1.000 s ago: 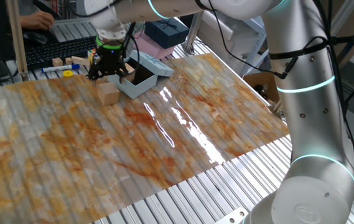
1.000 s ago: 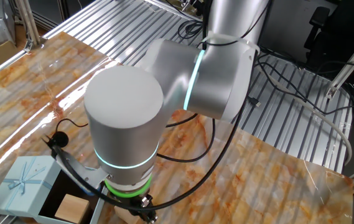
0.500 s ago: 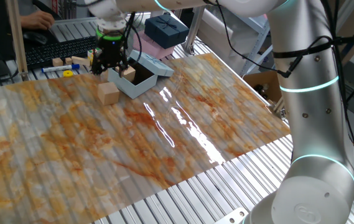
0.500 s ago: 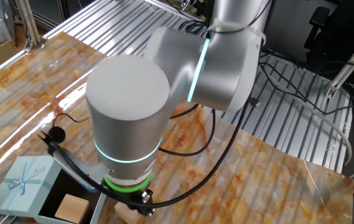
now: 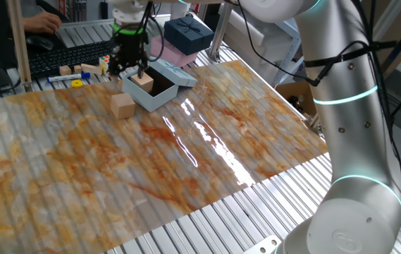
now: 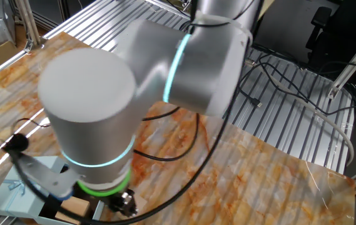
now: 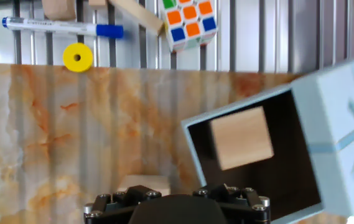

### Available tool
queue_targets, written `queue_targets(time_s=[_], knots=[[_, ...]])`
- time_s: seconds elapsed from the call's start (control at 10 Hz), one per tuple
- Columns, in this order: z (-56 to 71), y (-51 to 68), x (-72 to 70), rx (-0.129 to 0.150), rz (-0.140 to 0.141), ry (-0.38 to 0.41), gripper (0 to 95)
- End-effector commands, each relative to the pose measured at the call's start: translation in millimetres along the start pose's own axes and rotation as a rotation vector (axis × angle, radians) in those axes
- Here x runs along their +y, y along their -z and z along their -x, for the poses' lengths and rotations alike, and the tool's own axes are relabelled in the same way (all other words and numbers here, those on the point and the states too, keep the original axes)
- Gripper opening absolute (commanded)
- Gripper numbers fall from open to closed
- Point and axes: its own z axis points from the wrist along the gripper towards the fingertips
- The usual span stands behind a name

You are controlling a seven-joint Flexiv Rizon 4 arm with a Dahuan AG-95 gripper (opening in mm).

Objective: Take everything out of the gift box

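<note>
The pale blue-grey gift box (image 5: 156, 94) lies open on the table, with its lid (image 5: 179, 75) folded back to the right. One tan wooden block (image 5: 142, 82) sits in its dark inside, also seen in the hand view (image 7: 241, 138). A second tan block (image 5: 122, 106) stands on the table just left of the box. In the hand view that block (image 7: 142, 183) is partly hidden under the gripper body. My gripper (image 5: 130, 70) hangs open and empty above the box's left end. Its fingertips do not show in the hand view.
Behind the table edge lie a Rubik's cube (image 7: 189, 18), a yellow ring (image 7: 78, 57), a blue marker (image 7: 58, 27) and small wooden cubes (image 5: 65, 70). A navy box (image 5: 188, 32) and a pink box (image 5: 168, 48) sit behind. A person works at a keyboard (image 5: 59, 60).
My gripper has risen from the block on the table and moved back and right, over the gift box's left end. The block stays on the table.
</note>
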Motion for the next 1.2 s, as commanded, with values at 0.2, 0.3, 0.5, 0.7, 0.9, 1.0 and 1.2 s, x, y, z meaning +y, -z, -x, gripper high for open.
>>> queue_targets(time_s=[0.2,0.3,0.5,0.7,0.9,1.0,1.2], knots=[[16.0,-1.8,-18.8,-0.002,0.001,0.060,57.0],[22.1,-3.1,-27.2,-0.003,0.004,0.084,57.0],[30.6,-7.3,-43.6,-0.017,0.009,0.126,57.0],[32.8,-10.3,-49.9,-0.025,0.010,0.134,76.0],[36.3,-14.8,-57.4,-0.031,0.010,0.149,76.0],[37.3,-19.2,-60.1,-0.038,0.010,0.156,76.0],[37.3,-25.3,-62.2,-0.045,0.010,0.160,76.0]])
